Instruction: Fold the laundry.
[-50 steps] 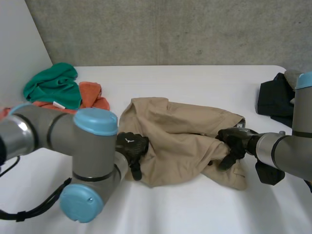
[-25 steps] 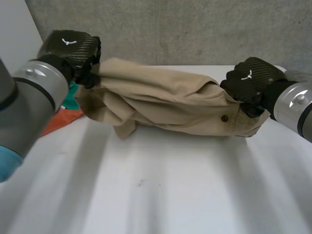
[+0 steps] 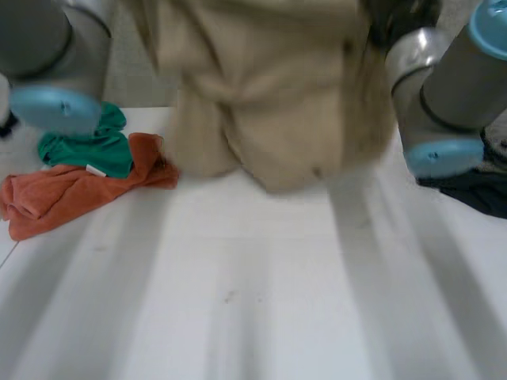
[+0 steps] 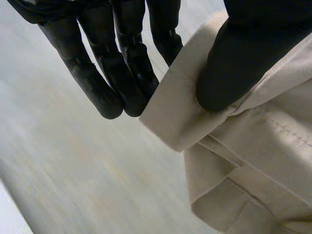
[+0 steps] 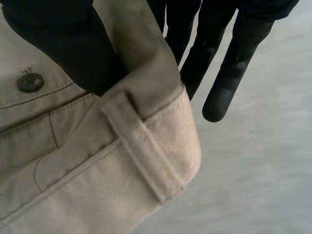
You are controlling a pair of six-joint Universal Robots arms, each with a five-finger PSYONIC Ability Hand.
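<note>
We count four pieces of laundry: one beige garment [image 3: 269, 95] (trousers, judging by one belt loop [image 5: 141, 146] and one button [image 5: 30, 82]), one green cloth [image 3: 83, 146], one orange cloth [image 3: 71, 190] and one dark garment [image 3: 475, 190]. We record one white table [image 3: 253, 301], two arms, namely the left arm [image 3: 47, 47] and the right arm [image 3: 451, 71], and two black hands, the left hand [image 4: 97, 73] and the right hand [image 5: 239, 53].

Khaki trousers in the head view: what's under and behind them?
Under the khaki trousers lies bare white table; an orange cloth and a green cloth lie beside them. Anything on the table's far part behind them is hidden.
</note>
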